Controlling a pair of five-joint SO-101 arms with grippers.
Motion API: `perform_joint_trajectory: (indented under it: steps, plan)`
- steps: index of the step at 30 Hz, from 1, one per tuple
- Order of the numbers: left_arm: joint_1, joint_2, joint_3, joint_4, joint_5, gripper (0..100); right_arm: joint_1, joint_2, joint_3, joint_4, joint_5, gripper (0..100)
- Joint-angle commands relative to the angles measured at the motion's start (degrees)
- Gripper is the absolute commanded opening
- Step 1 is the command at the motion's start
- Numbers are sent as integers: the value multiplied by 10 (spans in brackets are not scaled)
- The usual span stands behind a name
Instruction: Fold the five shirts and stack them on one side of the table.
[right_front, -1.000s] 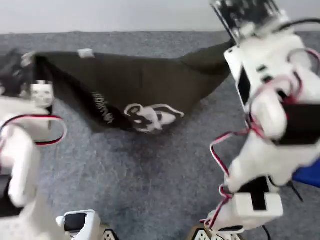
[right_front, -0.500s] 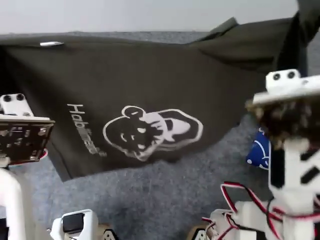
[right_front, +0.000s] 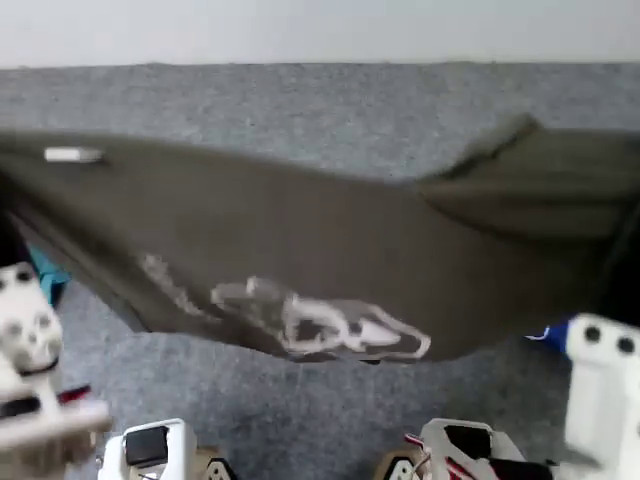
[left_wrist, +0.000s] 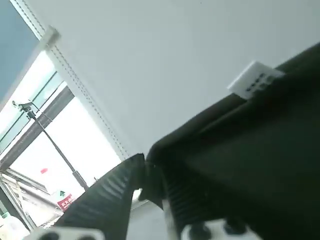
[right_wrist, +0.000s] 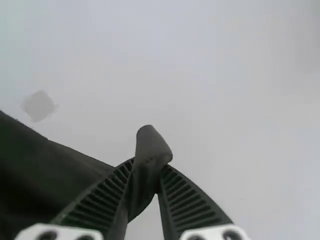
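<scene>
— Two grippers, and we see both of them pinching cloth. Our left gripper (left_wrist: 150, 172) has its ribbed fingers squeezed on a thick fold of the dark shirt (right_front: 330, 230).
— And our right gripper (right_wrist: 147, 167)?
— It is clamped on a bunched bit of the same shirt. A little nub of cloth pokes out past the tips.
— What is close to the left one?
— A small white tag (left_wrist: 255, 82) sits on the shirt's edge, near the pinch. Past it we see a bright window (left_wrist: 45, 145).
— Where is the shirt?
— It is pulled wide between our two grippers, over the grey table (right_front: 300, 95). It runs from one side of the high view to the other. We cannot tell if it touches the table. The white print (right_front: 320, 325) is by its near edge, and a sleeve (right_front: 525, 185) makes a fold on the right part.
— How much room do we have?
— Some. A bare grey strip lies between the shirt's far edge and the white wall (right_front: 300, 30). Another grey patch lies between the near edge and our bases (right_front: 150, 445).
— Anything at the sides?
— A blue thing (right_front: 552, 334) peeks out by the shirt on the right, and a teal thing (right_front: 45, 275) on the left.
— And our arms?
— Our left arm (right_front: 25, 340) stands at the near left corner, and our right arm (right_front: 605, 385) at the near right.
</scene>
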Motion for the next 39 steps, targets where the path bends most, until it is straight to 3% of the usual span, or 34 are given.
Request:
perform_joint_trajectory:
  steps: [1,5,11,18,23,30,39]
  plan:
    - [-6,-13,-11,32,-5,13,9,-4,7,43,18,9]
    - [-5,-12,13,69,-6,13,7,32,7,93,16,10]
    - [-2,-12,191,19,-38,13,6,166,7,124,-29,10]
    - [-3,-11,448,-222,-46,13,-30,370,4,121,-62,10]
    - [-4,40,563,-417,-55,13,-47,479,3,29,-81,9]
    - [-4,260,489,-549,-75,13,-64,593,3,-131,-91,9]
    - [-5,551,240,-569,-76,13,-83,713,3,-365,-86,9]
